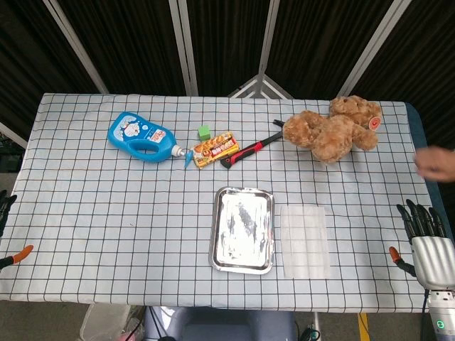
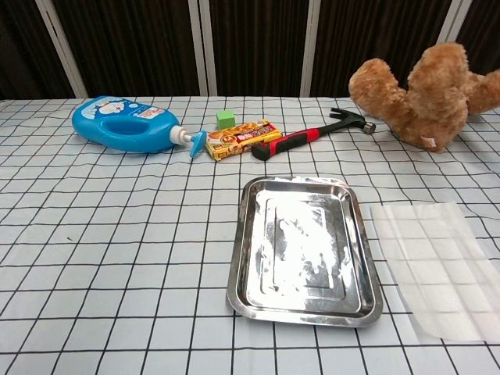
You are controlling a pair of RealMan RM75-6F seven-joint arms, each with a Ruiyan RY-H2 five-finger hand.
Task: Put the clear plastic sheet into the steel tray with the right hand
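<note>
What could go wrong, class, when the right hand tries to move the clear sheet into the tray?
1. The sheet lies flat on the tablecloth, so the fingers of the right hand may slide over it without catching an edge.
2. It lies right beside the tray; pushed sideways, it could slip under or jam against the raised rim instead of going in.
</note>
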